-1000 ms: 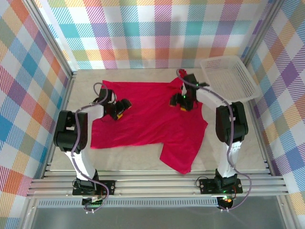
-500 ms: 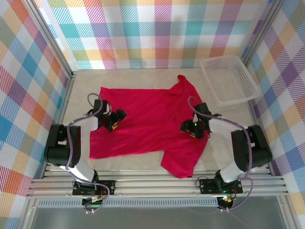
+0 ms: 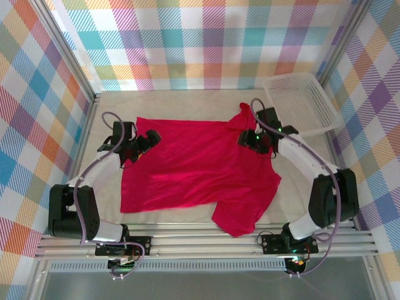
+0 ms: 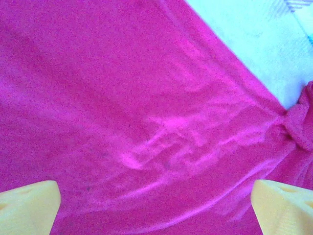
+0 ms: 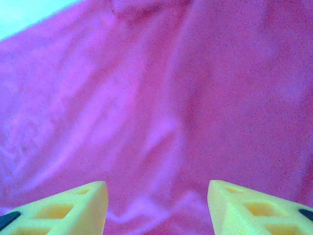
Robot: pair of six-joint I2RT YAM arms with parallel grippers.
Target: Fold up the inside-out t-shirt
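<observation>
Inside-out t-shirt (image 3: 200, 165): crimson, spread flat on the table (image 3: 181, 100). My left claw (image 3: 145, 139): spread wide over the shirt's left edge, empty. My right claw (image 3: 249, 139): fingers apart over the far right shoulder, empty.

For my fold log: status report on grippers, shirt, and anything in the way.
Left gripper open, right gripper open, both above fabric. T-shirt spread out, unfolded. White basket far right, apart from it.
</observation>
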